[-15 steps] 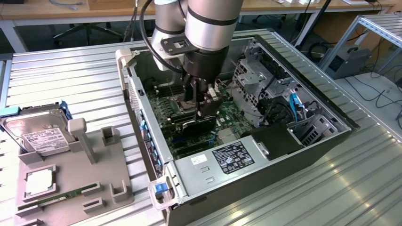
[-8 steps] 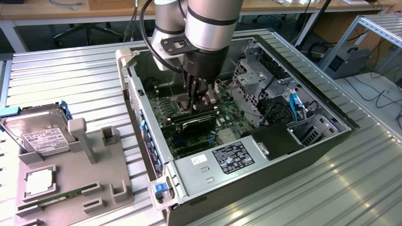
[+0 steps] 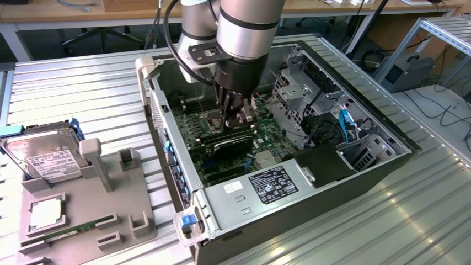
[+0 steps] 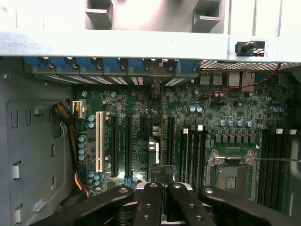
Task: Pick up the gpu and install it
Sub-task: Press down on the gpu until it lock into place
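Item: black two-finger gripper (image 4: 159, 195), low centre of the wrist frame, fingers clamped together on the thin dark circuit-board gpu (image 3: 229, 142), which stands on edge over the green motherboard (image 4: 225, 117) inside the open grey computer case (image 3: 243, 212). Risk you face: an edge misaligned with its slot could jam or bend.

- A ribbed metal tabletop (image 3: 88, 94) of pale silvery slats fills the foreground, brightly and evenly lit.
- Behind it runs a long wooden desk (image 3: 96, 12), with an office chair base (image 3: 103, 36) on the dark floor beneath.
- At the exterior view's right stands an aluminium frame rack (image 3: 434, 33).
- Black cables (image 3: 442, 110) trail over the pale floor (image 3: 449, 130).
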